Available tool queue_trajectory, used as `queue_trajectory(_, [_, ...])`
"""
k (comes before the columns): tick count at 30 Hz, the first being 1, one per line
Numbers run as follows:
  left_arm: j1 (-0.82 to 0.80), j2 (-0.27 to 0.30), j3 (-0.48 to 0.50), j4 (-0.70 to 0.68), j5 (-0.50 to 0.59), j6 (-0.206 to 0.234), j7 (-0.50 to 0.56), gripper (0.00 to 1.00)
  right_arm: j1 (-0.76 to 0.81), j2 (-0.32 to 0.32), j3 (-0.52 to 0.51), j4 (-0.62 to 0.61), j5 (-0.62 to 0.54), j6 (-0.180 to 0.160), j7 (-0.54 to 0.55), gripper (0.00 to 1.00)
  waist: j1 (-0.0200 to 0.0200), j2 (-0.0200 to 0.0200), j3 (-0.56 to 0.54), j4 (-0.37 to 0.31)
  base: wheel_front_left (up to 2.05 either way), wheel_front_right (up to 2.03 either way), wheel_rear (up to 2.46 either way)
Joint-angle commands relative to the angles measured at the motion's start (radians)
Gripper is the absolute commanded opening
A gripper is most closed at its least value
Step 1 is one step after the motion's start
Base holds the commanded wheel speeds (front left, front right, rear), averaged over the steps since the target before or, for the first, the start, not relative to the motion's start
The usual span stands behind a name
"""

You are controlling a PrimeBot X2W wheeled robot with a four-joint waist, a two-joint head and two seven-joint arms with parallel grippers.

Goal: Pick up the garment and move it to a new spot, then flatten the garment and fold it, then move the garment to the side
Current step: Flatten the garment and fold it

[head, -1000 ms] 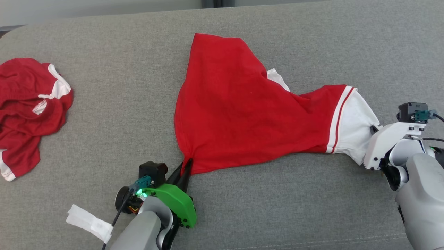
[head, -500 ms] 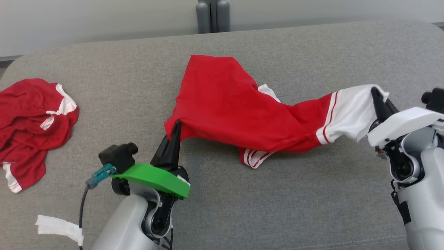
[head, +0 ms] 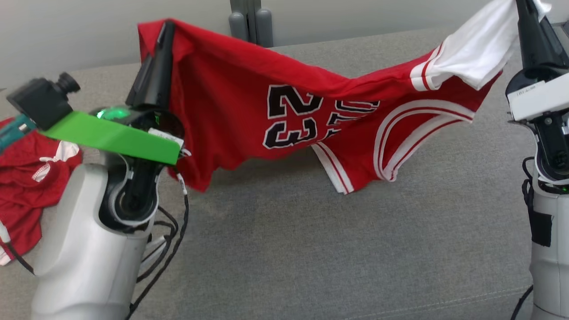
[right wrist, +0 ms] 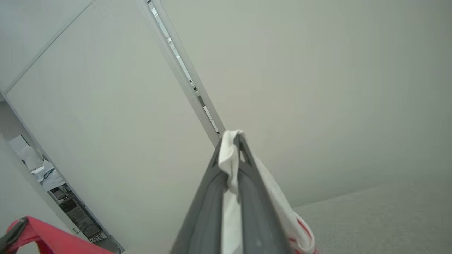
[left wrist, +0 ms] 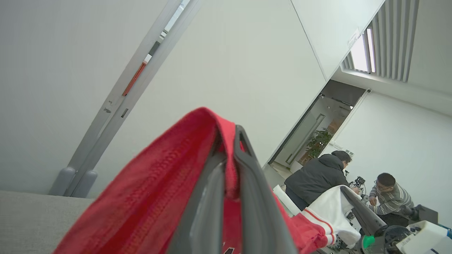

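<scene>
Garment lifted off couch; hangs btwn L hand, R hand, clamped on it.

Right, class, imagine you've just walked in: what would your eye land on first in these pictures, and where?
A red jersey numbered 23 hangs stretched in mid-air across the head view, over the grey cushion. The left pincer is shut on its red corner at upper left, the right pincer on its white end at upper right. A second red garment lies crumpled at far left.
</scene>
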Motion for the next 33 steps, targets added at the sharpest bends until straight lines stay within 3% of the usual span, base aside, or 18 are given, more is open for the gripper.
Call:
queue_trajectory(1, [-0.033, 0.012, 0.006, -0.002, 0.008, 0.005, 0.009, 0.00, -0.019, 0.005, 0.001, -0.020, -0.007, 0.000, 0.014, 0.00, 0.0000, -0.0001, 0.014, -0.009, 0.00, 0.00, 0.00])
queue_trajectory(7, [-0.120, -0.002, 0.014, 0.046, -0.013, 0.027, 0.040, 0.00, -0.080, 0.043, -0.003, -0.026, -0.020, 0.000, 0.070, 0.00, 0.0000, -0.0001, 0.081, -0.026, 0.00, 0.00, 0.00])
queue_trajectory(13, [-0.248, -0.026, 0.047, 0.204, -0.004, 0.021, -0.012, 0.00, -0.251, 0.067, 0.040, 0.183, -0.117, 0.001, 0.061, 0.00, 0.0000, -0.0001, 0.227, -0.053, 0.00, 0.00, 0.00])
queue_trajectory(16, [-0.392, -0.015, 0.058, 0.299, 0.053, 0.012, -0.086, 0.00, -0.435, 0.077, 0.063, 0.346, -0.157, 0.001, -0.032, 0.00, 0.0000, -0.0001, 0.314, -0.073, 0.00, 0.00, 0.00])
queue_trajectory(19, [-0.534, -0.017, 0.061, 0.353, 0.111, 0.003, -0.150, 0.00, -0.612, 0.085, 0.066, 0.455, -0.141, 0.001, -0.198, 0.00, 0.0000, -0.0001, 0.372, -0.075, 0.00, 0.00, 0.00])
queue_trajectory(22, [-0.650, -0.031, 0.099, 0.348, 0.140, -0.004, -0.174, 0.00, -0.747, 0.087, 0.113, 0.480, -0.137, 0.001, -0.366, 0.00, 0.0000, -0.0001, 0.387, -0.068, 0.00, 0.00, 0.00])
queue_trajectory(25, [-0.729, -0.058, 0.149, 0.235, 0.163, -0.004, -0.178, 0.00, -0.849, 0.041, 0.151, 0.442, -0.115, 0.000, -0.490, 0.00, 0.0000, -0.0001, 0.391, -0.055, 0.00, 0.00, 0.00])
queue_trajectory(29, [-0.679, -0.077, 0.165, 0.093, 0.161, -0.004, -0.176, 0.00, -0.859, -0.009, 0.162, 0.366, -0.088, 0.000, -0.514, 0.00, 0.0000, -0.0001, 0.386, -0.032, 0.00, 0.00, 0.00])
queue_trajectory(33, [-0.547, -0.060, 0.086, 0.094, 0.171, -0.004, -0.177, 0.00, -0.739, -0.078, 0.210, 0.364, -0.085, 0.000, -0.515, 0.00, 0.0000, -0.0001, 0.385, -0.013, 0.00, 0.00, 0.00])
